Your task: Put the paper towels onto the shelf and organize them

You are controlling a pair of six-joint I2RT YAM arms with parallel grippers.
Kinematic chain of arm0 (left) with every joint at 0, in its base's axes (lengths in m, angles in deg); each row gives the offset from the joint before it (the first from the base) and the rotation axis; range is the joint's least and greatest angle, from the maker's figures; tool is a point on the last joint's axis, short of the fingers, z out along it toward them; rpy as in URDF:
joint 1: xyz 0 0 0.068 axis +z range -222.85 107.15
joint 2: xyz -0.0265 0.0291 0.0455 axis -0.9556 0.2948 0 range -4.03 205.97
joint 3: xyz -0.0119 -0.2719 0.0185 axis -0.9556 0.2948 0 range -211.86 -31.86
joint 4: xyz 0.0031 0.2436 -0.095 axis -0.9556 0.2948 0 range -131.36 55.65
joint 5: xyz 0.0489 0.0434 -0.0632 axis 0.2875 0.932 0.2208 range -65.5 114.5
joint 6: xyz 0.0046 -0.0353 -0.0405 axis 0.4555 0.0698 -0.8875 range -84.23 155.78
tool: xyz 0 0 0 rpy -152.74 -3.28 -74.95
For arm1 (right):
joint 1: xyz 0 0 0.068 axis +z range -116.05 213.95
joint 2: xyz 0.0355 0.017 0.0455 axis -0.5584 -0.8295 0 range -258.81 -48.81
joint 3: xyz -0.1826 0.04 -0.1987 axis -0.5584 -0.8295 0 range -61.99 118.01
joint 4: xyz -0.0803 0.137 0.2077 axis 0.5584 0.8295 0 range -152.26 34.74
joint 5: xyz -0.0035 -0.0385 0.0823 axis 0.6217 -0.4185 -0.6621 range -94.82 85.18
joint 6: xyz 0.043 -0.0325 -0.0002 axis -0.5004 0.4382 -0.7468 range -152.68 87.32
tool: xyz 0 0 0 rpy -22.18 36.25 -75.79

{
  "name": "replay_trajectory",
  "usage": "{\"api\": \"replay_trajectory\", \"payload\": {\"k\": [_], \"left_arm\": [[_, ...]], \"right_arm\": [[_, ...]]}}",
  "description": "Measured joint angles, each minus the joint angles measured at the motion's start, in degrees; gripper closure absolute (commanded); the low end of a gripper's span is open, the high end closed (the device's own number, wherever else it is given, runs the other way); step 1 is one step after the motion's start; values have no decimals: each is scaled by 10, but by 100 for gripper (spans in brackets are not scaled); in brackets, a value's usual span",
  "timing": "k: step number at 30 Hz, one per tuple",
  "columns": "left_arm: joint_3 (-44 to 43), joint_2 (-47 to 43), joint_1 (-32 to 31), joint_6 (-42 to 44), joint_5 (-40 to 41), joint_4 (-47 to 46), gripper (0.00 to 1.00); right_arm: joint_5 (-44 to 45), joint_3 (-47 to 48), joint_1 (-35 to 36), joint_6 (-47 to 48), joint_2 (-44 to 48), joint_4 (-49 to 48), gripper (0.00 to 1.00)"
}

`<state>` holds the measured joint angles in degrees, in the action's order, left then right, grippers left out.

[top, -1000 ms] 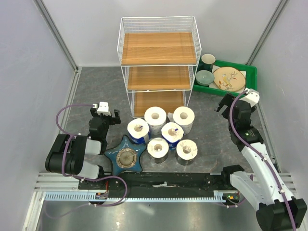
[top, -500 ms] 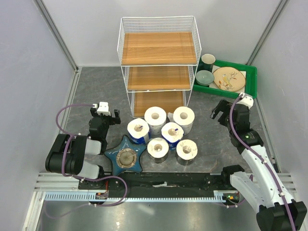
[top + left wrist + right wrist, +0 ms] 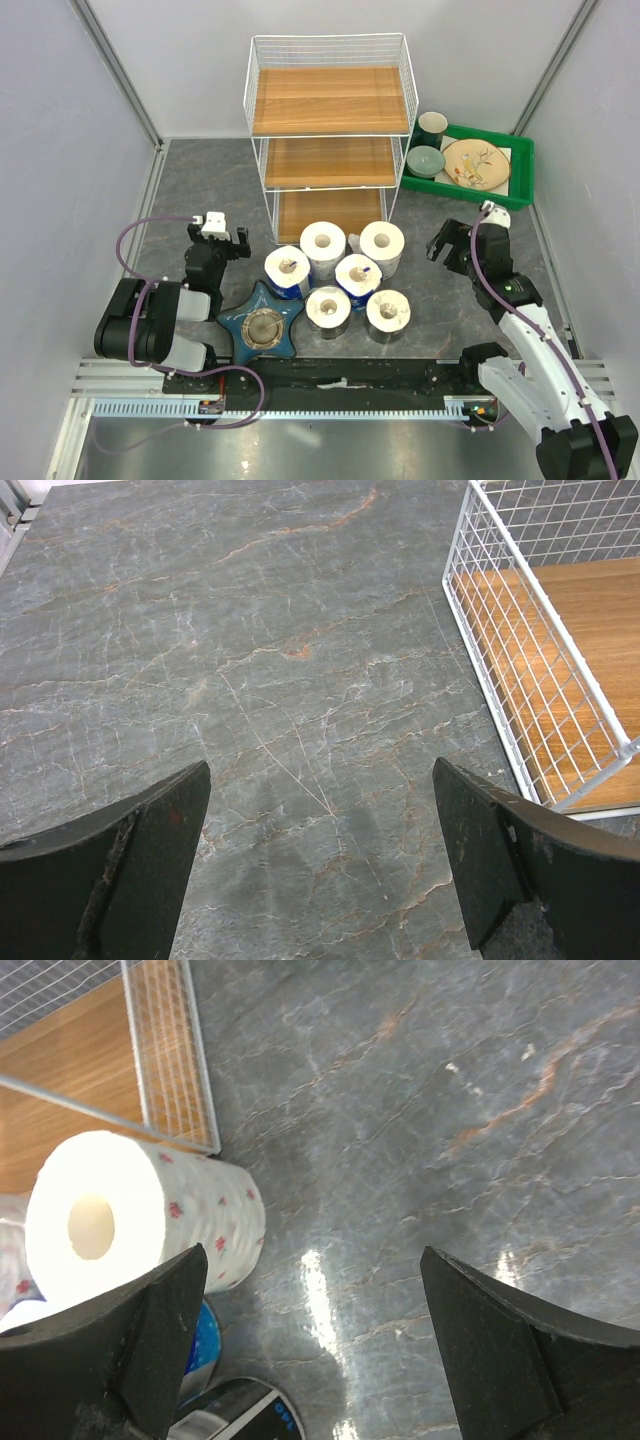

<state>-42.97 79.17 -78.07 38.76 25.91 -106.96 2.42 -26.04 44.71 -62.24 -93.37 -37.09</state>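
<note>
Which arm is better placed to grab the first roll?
Right, probably: the right hand is open and points toward the rear-right roll, seen in its wrist view; the left hand faces bare table beside the shelf.

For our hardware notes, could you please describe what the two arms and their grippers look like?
The left arm is black with a grey base shell; the right arm has white shells over black joints. A purple cable loops along each. The left gripper and right gripper have broad black fingers, with a white block at each wrist.
</note>
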Motion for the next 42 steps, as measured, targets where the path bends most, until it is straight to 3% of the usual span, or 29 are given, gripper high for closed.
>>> {"api": "replay_trajectory", "payload": {"k": [7,14,24,33,42], "left_arm": [[0,0,0,0,0,0,1],[-1,0,0,0,0,0,1],[-2,0,0,0,0,0,0],[-2,0,0,0,0,0,0],[-2,0,0,0,0,0,0]], "right_arm": [[13,0,61,-32,1,1,4],[88,6,231,-78,-31,3,4],[170,45,360,-124,-90,2,5],[205,58,424,-142,-148,2,6],[232,59,435,-169,-176,2,7]]}}
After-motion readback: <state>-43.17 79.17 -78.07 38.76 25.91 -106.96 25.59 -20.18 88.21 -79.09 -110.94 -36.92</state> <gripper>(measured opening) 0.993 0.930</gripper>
